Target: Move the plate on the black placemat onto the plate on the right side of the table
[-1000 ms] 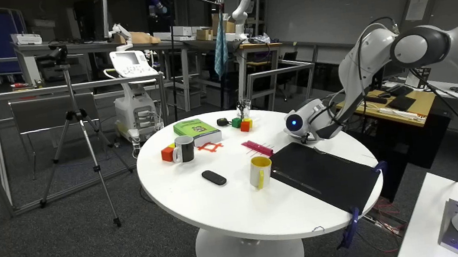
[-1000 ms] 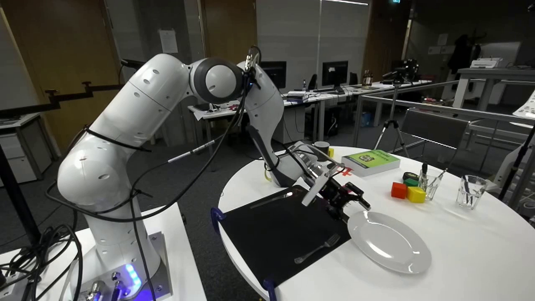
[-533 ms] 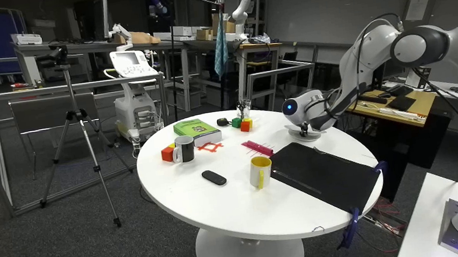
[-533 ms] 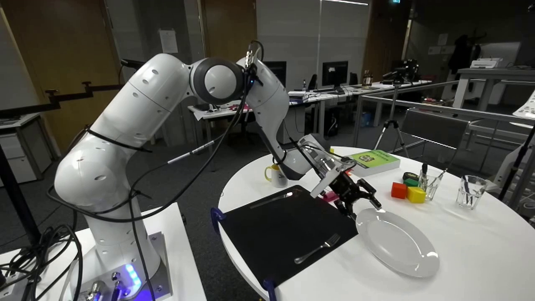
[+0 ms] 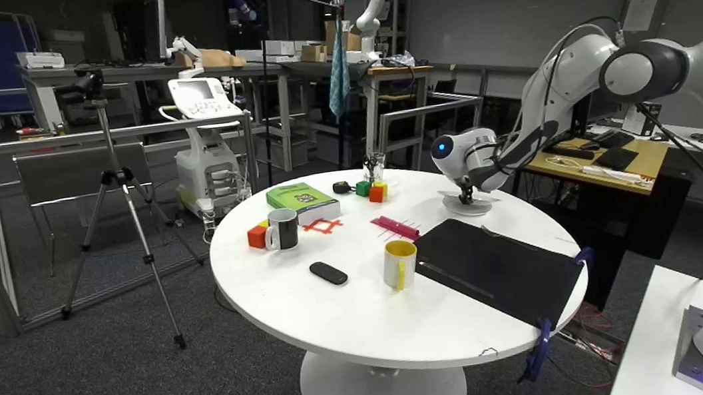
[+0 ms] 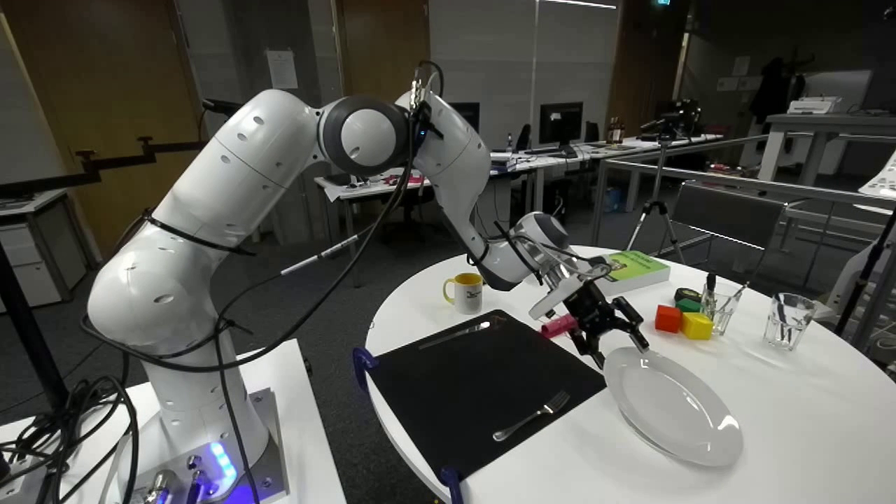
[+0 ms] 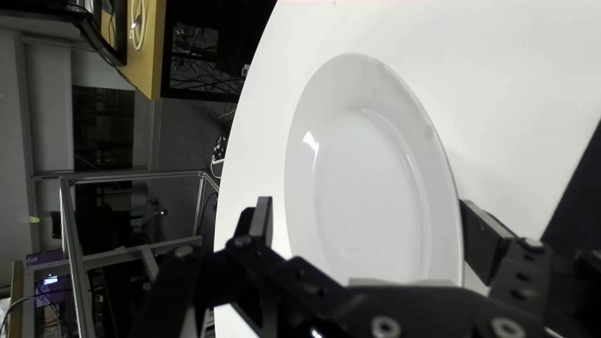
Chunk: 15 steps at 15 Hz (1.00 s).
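One white plate point(image 6: 675, 402) is looking stiff, slippery, breakable; the gripper point(image 6: 622, 354) is gaping by its eleven-o'clock rim point(image 6: 625, 365), likely the best hold.

A smooth, bright gloss is shown by the plate point(image 7: 366, 183). The placemat point(image 6: 476, 385) is seen as matt, the table point(image 6: 805, 413) as smooth. Polished metal is shown in the fork point(image 6: 535, 414), clear glass in the tumbler point(image 6: 789, 320). The robot arm point(image 6: 231, 164) is glossily finished, the carpet point(image 5: 113, 388) roughly textured. The blue hanging point(image 5: 338, 71), seen from afar, is probably made of cloth.
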Each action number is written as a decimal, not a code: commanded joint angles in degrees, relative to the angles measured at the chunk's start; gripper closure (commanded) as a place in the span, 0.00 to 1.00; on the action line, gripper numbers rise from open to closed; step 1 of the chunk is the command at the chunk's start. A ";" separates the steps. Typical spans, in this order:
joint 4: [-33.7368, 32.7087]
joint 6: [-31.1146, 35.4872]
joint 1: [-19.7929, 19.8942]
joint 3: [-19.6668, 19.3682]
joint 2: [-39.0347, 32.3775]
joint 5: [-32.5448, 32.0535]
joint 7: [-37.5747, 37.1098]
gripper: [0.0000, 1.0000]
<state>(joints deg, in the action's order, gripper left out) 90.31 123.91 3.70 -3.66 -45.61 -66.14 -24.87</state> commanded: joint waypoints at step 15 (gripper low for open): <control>-4.74 -1.48 0.15 -1.67 1.34 22.61 16.76 0.00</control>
<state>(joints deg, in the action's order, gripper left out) 86.55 123.82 3.70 -5.24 -45.60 -47.72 -11.97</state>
